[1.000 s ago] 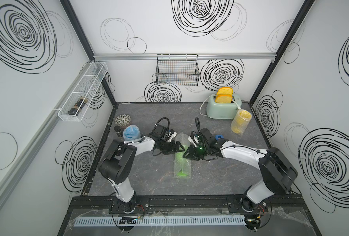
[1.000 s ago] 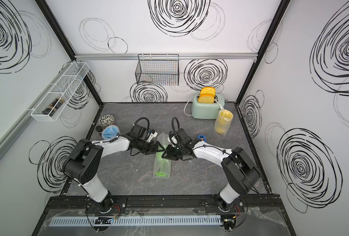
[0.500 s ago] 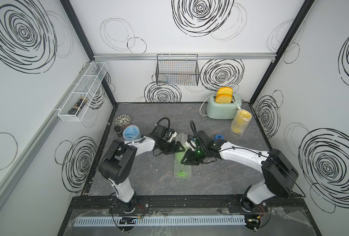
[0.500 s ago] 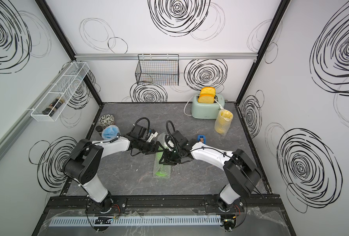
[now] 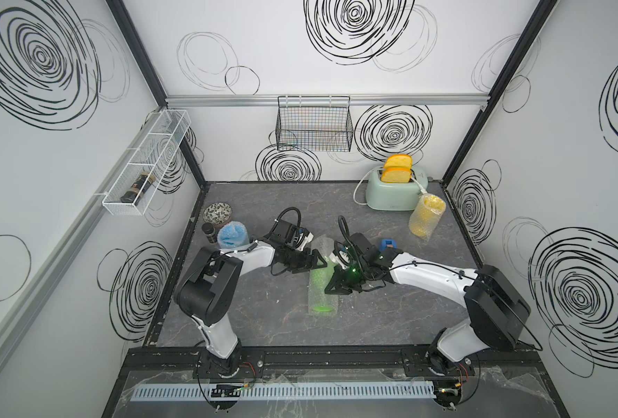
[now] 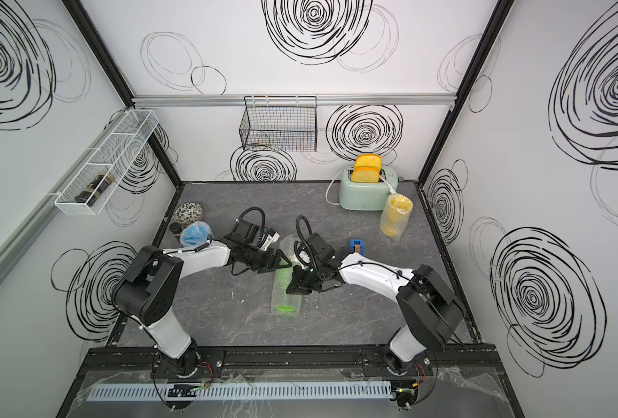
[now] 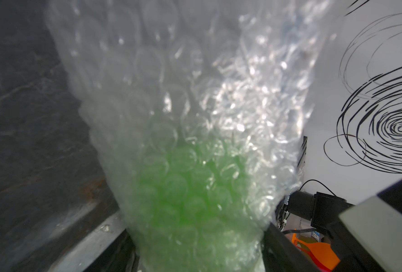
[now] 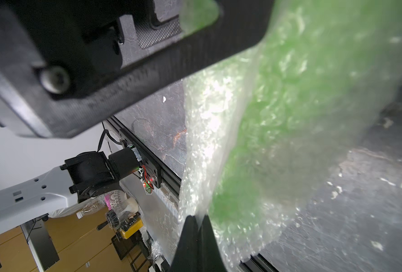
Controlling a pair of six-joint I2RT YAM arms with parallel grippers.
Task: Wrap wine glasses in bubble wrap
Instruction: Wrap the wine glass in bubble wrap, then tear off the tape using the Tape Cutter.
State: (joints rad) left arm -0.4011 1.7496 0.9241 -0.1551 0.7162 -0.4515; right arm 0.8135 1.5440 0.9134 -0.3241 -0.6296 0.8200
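Observation:
The green wine glass (image 5: 320, 289) lies in the middle of the table, rolled in bubble wrap (image 5: 322, 246), and shows in both top views (image 6: 282, 286). My left gripper (image 5: 319, 261) straddles the roll's far half. In the left wrist view the wrapped green glass (image 7: 183, 193) fills the gap between its fingers (image 7: 280, 245). My right gripper (image 5: 331, 289) is at the roll's right side, shut on a loose flap of bubble wrap (image 8: 207, 141), right gripper (image 8: 196, 221). The yellow wine glass (image 5: 426, 219) and the blue wine glass (image 5: 232, 235) are also wrapped.
A mint toaster (image 5: 394, 191) with bread stands at the back right, beside the yellow glass. A blue tape dispenser (image 5: 388, 244) sits just behind my right wrist. A patterned bowl (image 5: 217, 212) and a small dark jar (image 5: 209, 231) are at the left edge.
My right gripper has moved toward the table's front at the side of the roll and shut on the wrap's flap. My left gripper stayed in place, its jaws a little narrower.

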